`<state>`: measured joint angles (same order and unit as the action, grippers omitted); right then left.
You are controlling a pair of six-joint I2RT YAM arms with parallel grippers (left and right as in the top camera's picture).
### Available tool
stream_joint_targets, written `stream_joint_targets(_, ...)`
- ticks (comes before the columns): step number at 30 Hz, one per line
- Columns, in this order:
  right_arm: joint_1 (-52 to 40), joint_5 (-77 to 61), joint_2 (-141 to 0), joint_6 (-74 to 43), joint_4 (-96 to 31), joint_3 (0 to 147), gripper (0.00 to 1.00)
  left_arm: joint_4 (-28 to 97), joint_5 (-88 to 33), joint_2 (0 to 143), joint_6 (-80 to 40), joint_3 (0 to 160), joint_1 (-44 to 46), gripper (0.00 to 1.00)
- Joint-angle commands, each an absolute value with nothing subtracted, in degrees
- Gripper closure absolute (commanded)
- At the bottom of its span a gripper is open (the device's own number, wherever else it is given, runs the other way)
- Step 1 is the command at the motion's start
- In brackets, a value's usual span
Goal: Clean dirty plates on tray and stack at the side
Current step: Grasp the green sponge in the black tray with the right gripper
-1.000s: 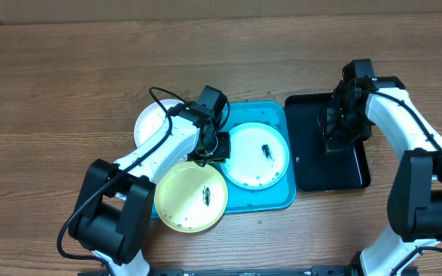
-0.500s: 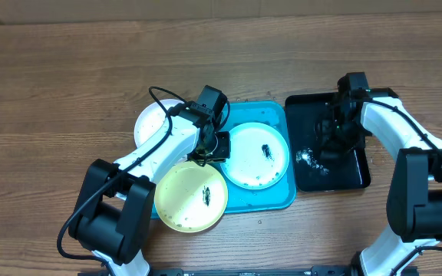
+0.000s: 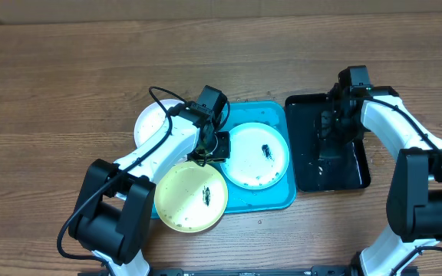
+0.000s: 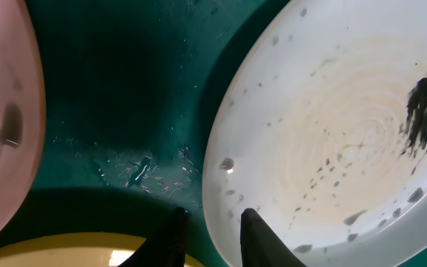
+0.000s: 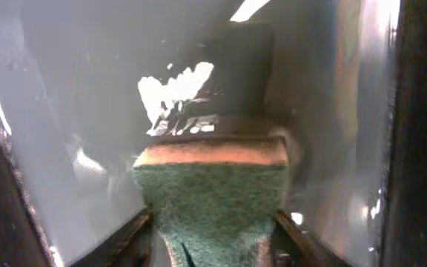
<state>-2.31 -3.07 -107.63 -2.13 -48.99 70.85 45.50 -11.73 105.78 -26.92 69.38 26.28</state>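
The turquoise tray (image 3: 271,198) lies mid-table. The white plate (image 3: 258,156), with a black smear and specks, sits on it. My left gripper (image 3: 214,148) straddles this plate's left rim; in the left wrist view (image 4: 212,216) one finger rests on the plate (image 4: 332,148) and the other outside it, part open around the rim. The yellow plate (image 3: 191,196) overlaps the tray's front left corner. Another plate (image 3: 150,123) sits at the tray's left, partly under my arm. My right gripper (image 3: 331,136) is shut on a green-faced sponge (image 5: 213,185).
A smaller black tray (image 3: 351,175) holding wet, shiny liquid stands right of the turquoise tray, and the sponge is held down inside it. Bare wooden table lies at the back and far left.
My right gripper has swept the sponge about inside the black tray; a bright splash seen half a second ago at its front left is gone. The left arm and plates have not moved.
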Motion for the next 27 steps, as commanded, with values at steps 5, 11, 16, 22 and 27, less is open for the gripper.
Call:
stream_joint_targets(5,-2.57,-2.66,-107.48,-3.22,-49.58,72.34,0.54,45.34,-11.35,106.41,-27.42,70.22,26.65,0.69)
stream_joint_targets(11,-2.57,-2.68,-107.48,-3.27,-49.6,72.34,0.4,44.75,-9.89,106.41,-27.44,70.24,26.65,0.68)
stream_joint_targets(16,-2.57,-2.68,-107.48,-4.95,-50.63,72.27,0.55,44.93,-9.89,106.41,-27.46,70.24,26.65,0.67)
stream_joint_targets(22,-2.57,-3.81,-107.48,-4.93,-49.5,72.34,0.69,44.93,-9.87,106.41,-27.46,70.24,26.65,0.66)
stream_joint_targets(27,-2.39,-6.09,-107.48,-4.91,-52.16,75.09,0.33,44.99,-9.89,106.41,-27.44,70.24,26.65,0.65)
